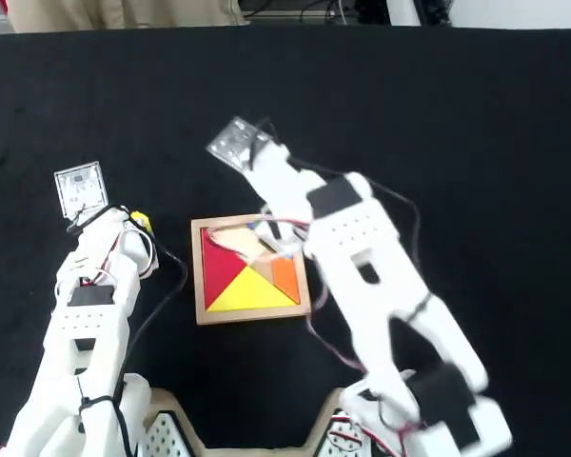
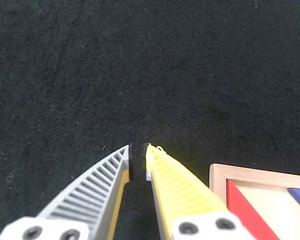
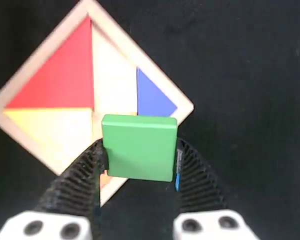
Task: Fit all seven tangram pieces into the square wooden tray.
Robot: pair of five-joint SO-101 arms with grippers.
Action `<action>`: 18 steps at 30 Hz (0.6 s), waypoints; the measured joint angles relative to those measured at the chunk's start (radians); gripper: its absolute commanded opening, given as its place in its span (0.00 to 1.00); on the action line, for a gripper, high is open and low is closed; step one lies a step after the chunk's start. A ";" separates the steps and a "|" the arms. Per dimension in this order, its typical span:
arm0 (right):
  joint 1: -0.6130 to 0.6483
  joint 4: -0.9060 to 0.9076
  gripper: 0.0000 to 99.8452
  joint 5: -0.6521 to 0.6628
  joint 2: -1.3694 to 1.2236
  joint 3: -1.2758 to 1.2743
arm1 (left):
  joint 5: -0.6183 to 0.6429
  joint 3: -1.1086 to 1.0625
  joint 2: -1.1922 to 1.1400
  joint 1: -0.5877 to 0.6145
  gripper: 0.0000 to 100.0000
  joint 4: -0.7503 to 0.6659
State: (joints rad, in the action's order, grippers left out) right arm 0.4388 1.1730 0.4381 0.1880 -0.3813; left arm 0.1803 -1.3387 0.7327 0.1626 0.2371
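The square wooden tray (image 1: pixel 198 276) lies at the table's middle. It holds a red triangle (image 1: pixel 219 267), a yellow triangle (image 1: pixel 249 293) and an orange piece (image 1: pixel 286 277). In the right wrist view my right gripper (image 3: pixel 140 151) is shut on a green square (image 3: pixel 139 147), held above the tray (image 3: pixel 186 106) near a blue triangle (image 3: pixel 152 98), with the red triangle (image 3: pixel 60 75) and yellow triangle (image 3: pixel 50 131) beyond. A bare strip of tray floor (image 3: pixel 114 75) lies between red and blue. My left gripper (image 2: pixel 139 148) is shut and empty over the black cloth, beside a tray corner (image 2: pixel 219 175).
Black cloth covers the table. The left arm (image 1: pixel 95 295) lies to the left of the tray, its yellow fingertip (image 1: pixel 143 222) near the tray's far left corner. The right arm (image 1: pixel 362 267) crosses over the tray's right edge. Arm bases stand at the front edge.
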 measured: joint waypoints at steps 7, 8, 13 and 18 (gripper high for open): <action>0.054 -0.003 0.03 -0.011 -0.342 0.219 | 0.000 0.000 0.000 -0.020 0.07 0.000; 0.063 -0.003 0.03 -0.011 -0.373 0.235 | 0.000 0.000 0.000 -0.020 0.07 0.000; 0.095 -0.003 0.03 -0.011 -0.473 0.269 | -0.005 0.000 0.000 -0.020 0.07 0.000; 0.095 -0.003 0.04 -0.038 -0.514 0.269 | -0.005 0.000 0.000 -0.020 0.07 0.000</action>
State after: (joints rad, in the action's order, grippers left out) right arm 0.5340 1.1699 0.3997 -0.3261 -0.1128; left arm 0.1757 -1.3387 0.7327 0.1427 0.2371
